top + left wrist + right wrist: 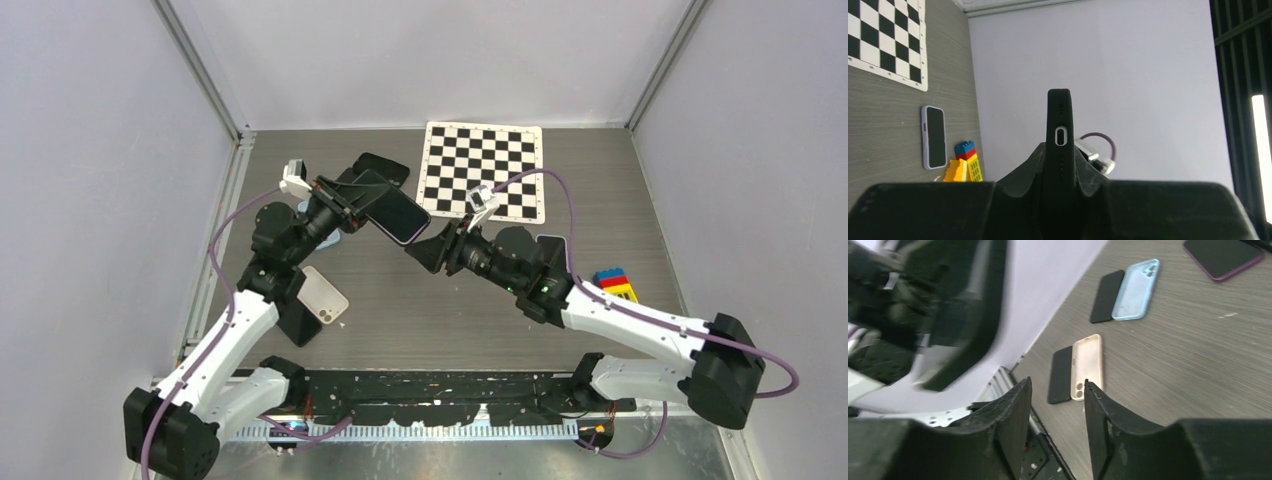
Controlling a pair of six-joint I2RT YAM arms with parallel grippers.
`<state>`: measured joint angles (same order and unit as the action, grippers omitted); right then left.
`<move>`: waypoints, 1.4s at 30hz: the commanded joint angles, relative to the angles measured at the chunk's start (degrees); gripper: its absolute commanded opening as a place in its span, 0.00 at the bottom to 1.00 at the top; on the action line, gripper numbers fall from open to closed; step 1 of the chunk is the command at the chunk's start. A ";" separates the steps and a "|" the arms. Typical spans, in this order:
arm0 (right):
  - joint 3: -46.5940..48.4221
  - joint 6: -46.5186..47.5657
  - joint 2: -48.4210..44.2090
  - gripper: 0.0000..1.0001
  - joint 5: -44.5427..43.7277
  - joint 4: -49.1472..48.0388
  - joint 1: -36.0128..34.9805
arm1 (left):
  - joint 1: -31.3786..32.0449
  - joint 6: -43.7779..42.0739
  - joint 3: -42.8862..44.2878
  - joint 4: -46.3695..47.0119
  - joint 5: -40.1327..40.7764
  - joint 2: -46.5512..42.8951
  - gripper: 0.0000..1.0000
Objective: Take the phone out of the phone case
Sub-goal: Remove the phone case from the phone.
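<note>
Pinched black case point(1058, 110), phone point(398, 215) partly inside, in left end effector point(1058, 160) above desk point(420, 310) middle. Held right end effector point(1055, 390) spread, gripping nothing.

Robotics lab, walled test cell (plain panels point(90, 150)), calibration checkerboard point(484, 170)

A black-and-white checkerboard point(484, 170) marks the upper centre of the grey wood-grain table point(450, 320). At right, blue, red and yellow toy blocks point(615, 284) adjoin a lilac-rimmed phone point(934, 136). A pale blue case point(1137, 289) and a cream case point(1087, 366) flank black phones point(1107, 296). The phone case point(1059, 135) at centre is black.
</note>
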<state>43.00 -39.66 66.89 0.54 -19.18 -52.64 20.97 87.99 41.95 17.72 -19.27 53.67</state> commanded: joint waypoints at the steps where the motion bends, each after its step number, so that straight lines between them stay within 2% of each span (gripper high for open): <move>1: -1.23 2.68 -6.61 0.53 5.41 -6.40 -0.03 | -0.19 -6.45 1.93 2.69 0.85 -2.61 0.00; 4: -2.32 4.36 -10.70 0.66 9.04 -5.19 0.82 | -0.74 -12.14 3.71 -0.77 -0.53 -3.19 0.00; 8: -3.01 4.77 -14.53 0.76 15.20 -2.47 3.32 | -1.98 -17.78 6.71 -4.15 -4.41 -3.42 0.00; 14: -2.41 -4.81 -14.75 0.77 20.86 -3.30 10.55 | -2.69 -22.55 10.45 -6.36 -11.35 -2.77 0.00; 16: -1.51 -6.71 -13.56 0.74 21.93 -3.14 12.28 | -2.72 -22.68 11.00 -6.16 -12.90 -2.41 0.00; 21: 1.44 -8.08 -9.90 0.53 26.07 -4.01 13.12 | -2.78 -22.31 11.07 -5.21 -14.81 -1.37 0.00; 22: 1.59 -8.24 -9.61 0.51 27.08 -4.90 13.10 | -2.73 -22.21 11.06 -5.04 -14.85 -1.25 0.00; 24: 1.71 -8.59 -9.28 0.51 28.12 -6.77 13.17 | -2.77 -22.04 10.81 -4.69 -14.92 -1.13 0.00; 26: 1.72 -8.74 -9.31 0.59 28.31 -7.59 13.17 | -2.78 -21.69 10.61 -4.17 -15.07 -0.85 0.00; 28: 2.12 -8.71 -9.07 0.61 28.15 -7.45 13.18 | -2.75 -21.12 10.37 -3.08 -15.39 -0.61 0.00; 31: 2.83 -8.89 -8.33 0.57 28.19 -7.07 13.10 | -2.75 -20.54 10.34 -2.37 -15.57 -0.49 0.00; 36: 4.26 -8.93 -6.19 0.32 27.55 -5.17 13.14 | -2.78 -20.16 10.34 -1.90 -15.79 -0.52 0.00; 39: 4.72 -8.84 -5.31 0.22 27.42 -4.25 13.16 | -2.76 -20.14 10.34 -1.90 -15.80 -0.64 0.00; 42: 5.17 -8.46 -4.47 0.16 27.34 -2.93 13.18 | -2.71 -19.80 10.29 -1.53 -15.95 -0.50 0.00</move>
<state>45.50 -48.66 61.65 27.64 -22.57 -39.57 18.61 66.76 50.22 9.74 -33.74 53.89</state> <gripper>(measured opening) 0.188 0.172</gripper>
